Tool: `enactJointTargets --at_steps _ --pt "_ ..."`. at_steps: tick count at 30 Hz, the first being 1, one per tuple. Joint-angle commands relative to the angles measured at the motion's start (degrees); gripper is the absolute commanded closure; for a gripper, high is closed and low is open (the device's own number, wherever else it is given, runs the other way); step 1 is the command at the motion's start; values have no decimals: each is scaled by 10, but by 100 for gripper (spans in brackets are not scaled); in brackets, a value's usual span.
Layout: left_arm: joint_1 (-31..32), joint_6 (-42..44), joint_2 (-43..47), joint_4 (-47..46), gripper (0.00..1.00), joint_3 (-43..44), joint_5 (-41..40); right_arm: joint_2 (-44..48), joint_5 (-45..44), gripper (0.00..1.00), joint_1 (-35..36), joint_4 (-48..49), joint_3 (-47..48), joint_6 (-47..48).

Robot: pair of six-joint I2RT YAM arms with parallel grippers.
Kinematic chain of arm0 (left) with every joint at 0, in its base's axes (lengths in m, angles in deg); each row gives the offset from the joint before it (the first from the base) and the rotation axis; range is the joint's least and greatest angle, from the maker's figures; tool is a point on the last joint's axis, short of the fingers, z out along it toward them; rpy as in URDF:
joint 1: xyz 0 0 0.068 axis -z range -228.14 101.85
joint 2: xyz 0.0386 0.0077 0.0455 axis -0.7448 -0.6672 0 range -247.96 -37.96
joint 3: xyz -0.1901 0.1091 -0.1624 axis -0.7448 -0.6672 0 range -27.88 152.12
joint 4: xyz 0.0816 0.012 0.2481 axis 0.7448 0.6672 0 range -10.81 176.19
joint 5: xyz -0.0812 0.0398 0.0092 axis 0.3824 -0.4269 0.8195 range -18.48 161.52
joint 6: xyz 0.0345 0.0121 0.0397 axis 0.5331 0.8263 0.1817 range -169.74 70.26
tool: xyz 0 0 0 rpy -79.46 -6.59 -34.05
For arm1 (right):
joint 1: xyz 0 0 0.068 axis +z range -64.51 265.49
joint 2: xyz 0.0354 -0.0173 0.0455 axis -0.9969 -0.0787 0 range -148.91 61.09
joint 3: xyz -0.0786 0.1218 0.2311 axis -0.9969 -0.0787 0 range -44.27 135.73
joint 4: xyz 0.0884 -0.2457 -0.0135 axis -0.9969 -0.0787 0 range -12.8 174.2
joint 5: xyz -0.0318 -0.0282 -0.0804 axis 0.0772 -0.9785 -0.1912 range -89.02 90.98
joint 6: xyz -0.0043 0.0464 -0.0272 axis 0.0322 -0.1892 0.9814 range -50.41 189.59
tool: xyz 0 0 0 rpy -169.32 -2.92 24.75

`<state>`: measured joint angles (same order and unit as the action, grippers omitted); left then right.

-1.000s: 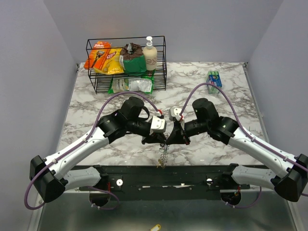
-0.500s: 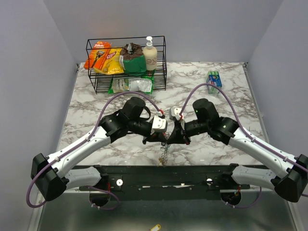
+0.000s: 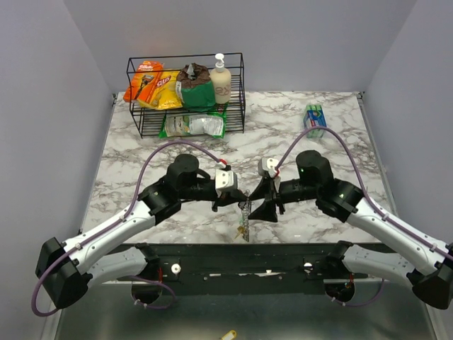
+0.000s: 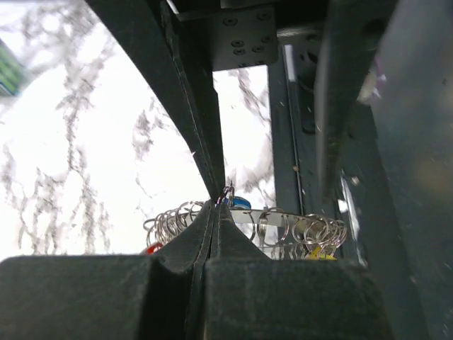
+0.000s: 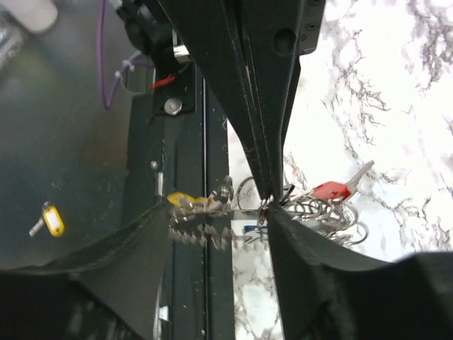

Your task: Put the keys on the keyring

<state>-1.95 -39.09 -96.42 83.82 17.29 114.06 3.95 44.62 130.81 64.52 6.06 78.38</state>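
Observation:
A bunch of keys (image 3: pixel 244 221) with red, blue and yellow heads hangs on the silvery keyring (image 4: pixel 272 216) above the table's near edge. My left gripper (image 3: pixel 233 200) is shut on the keyring's wire at the top of the bunch, its fingertips (image 4: pixel 218 207) pressed together. My right gripper (image 3: pixel 265 202) stands open just to the right. In the right wrist view its fingers (image 5: pixel 221 212) straddle the hanging keys without clamping them. A yellow head (image 5: pixel 182 200) and a red-headed key (image 5: pixel 333 190) show on either side of the left gripper's tip.
A black wire rack (image 3: pixel 185 95) with snack bags and a bottle stands at the back left. A blue-green box (image 3: pixel 315 115) lies at the back right. The black rail (image 3: pixel 241 258) runs along the near edge. A yellow-tagged key (image 5: pixel 49 219) lies on the floor below.
My right gripper has opened. The left gripper closed about a second ago and still holds the keyring, and the bunch now hangs from it alone.

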Motion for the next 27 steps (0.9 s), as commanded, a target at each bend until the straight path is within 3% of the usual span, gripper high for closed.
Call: enactJointTargets --at_steps 1,10,17,21,24,27 --pt "4 -73 26 -130 100 -41 -49 49 -51 27 1 122 -8 -43" --pt "3 -164 87 -380 100 -147 -81 98 -162 17 -2 163 -16 -82" --pt "2 -237 106 -570 100 -221 -119 90 -118 20 -21 177 -11 -86" --pt "2 -268 105 -674 100 -246 -131 97 -83 28 -44 192 -18 -84" --pt "0 -282 96 -717 100 -252 -124 97 -42 32 -55 228 -28 -85" --pt "0 -284 91 -697 100 -245 -114 84 -5 34 -59 250 -31 -86"
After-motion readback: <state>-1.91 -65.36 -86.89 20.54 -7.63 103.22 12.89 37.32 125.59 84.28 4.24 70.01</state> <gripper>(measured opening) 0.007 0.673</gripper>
